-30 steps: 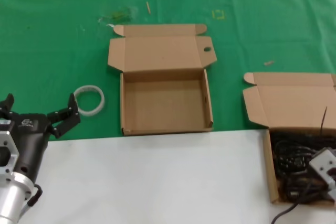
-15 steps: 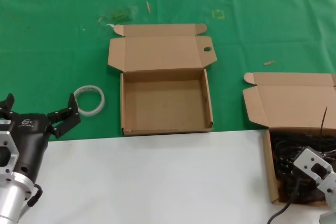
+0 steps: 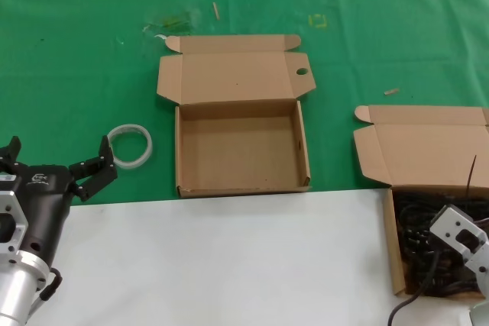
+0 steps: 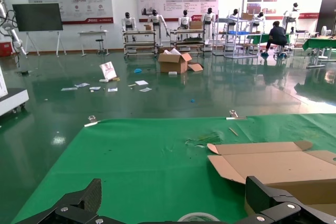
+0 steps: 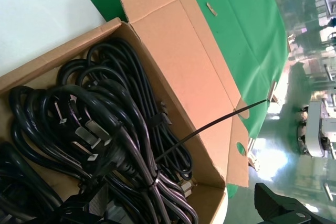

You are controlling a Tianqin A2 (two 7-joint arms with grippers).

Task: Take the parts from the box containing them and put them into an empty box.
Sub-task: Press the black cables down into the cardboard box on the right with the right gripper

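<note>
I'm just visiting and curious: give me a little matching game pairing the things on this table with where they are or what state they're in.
Things:
1. parts
2. empty box
3. tape ring
4. left hand

States or places:
A. white, lying on the green cloth
B. open, nothing inside
C. black, piled in the box containing them
D. open, hovering near the table's front edge

Pairs: 1-C, 2-B, 3-A, 4-D
</note>
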